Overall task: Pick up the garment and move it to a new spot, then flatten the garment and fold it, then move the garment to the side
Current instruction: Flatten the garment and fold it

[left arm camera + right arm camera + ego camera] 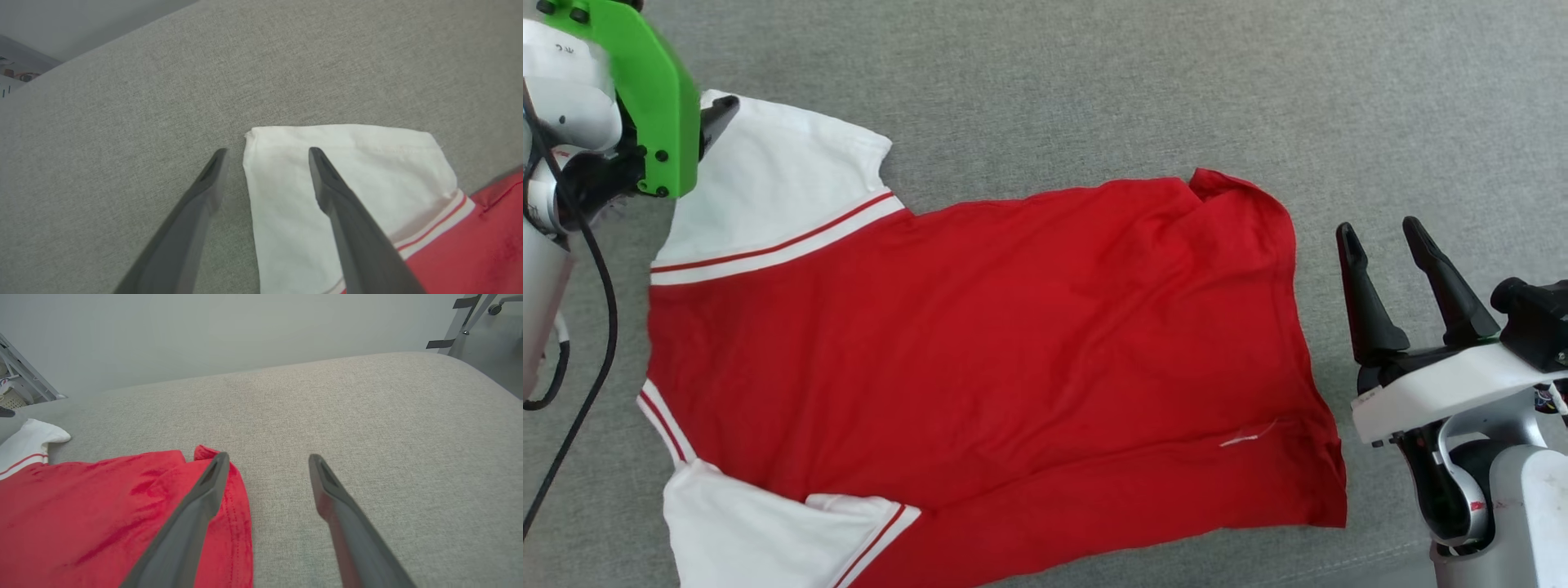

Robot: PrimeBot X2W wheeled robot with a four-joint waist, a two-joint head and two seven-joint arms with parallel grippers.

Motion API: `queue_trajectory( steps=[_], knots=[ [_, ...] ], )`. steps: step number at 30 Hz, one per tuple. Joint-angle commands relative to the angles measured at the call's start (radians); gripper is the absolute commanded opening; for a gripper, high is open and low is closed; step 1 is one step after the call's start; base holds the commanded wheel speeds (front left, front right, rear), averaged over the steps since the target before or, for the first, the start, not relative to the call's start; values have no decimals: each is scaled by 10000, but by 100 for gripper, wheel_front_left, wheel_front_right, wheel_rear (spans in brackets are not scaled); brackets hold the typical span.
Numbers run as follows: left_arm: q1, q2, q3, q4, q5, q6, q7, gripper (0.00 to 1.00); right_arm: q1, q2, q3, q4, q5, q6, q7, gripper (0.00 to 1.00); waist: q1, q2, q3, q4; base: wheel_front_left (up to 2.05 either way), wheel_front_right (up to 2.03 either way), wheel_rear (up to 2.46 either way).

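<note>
While both arms hang over the grey cloth surface [1094, 82], we note the garment [980, 327] spread out between them, plain red side up, its white sleeves toward our left gripper [267, 151] and its hem toward our right gripper [1379, 229]. Left gripper: fingers [347, 212] set wide apart, nothing held. Seen from its wrist, the near sleeve [367, 163] lies straight ahead and off to its right. One finger crosses over the white cloth, the other stands over bare grey, and the sleeve's side edge runs up between the two. Whether a tip touches the cloth, we cannot tell. From the head, a green bracket [654, 90] sits on that wrist, a black cable [600, 278] trails beside it, and one dark tip shows at the sleeve's corner. The other sleeve [743, 531] lies well apart from this gripper. Right gripper: jaws wide, empty, just beside the hem, with the red cloth off to its left. From its wrist, the left finger overlaps the hem's stitched edge and the right finger stands over bare grey. Just ahead of the left fingertip, the hem corner [204, 451] is turned over in a small fold.
</note>
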Motion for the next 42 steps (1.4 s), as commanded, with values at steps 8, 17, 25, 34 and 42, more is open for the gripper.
queue_trajectory(
  steps=[8,17,25,34,42],
  knots=[
    [-510,263,-409,1574,691,-39,-190,100,-258,96,208,459,146,-80,-255,100,-1,105,638,-579,0,0,0],
    [-21,-257,-691,2026,73,-153,-349,0,-331,65,272,764,206,-80,-355,100,-1,105,532,-458,0,0,0],
    [260,-449,-474,1785,-344,-178,-1744,0,-362,-443,16,624,89,-80,182,100,-1,105,-144,-11,0,0,0],
    [1125,-262,-271,-12,-462,-55,-3022,0,-790,-1784,193,11,401,-80,2769,100,-1,105,-942,1015,0,0,0],
    [2527,223,-78,-2682,-567,675,-3463,0,-1915,-2906,868,110,788,-80,6011,100,-1,105,-1159,1907,0,0,0]
  ],
)
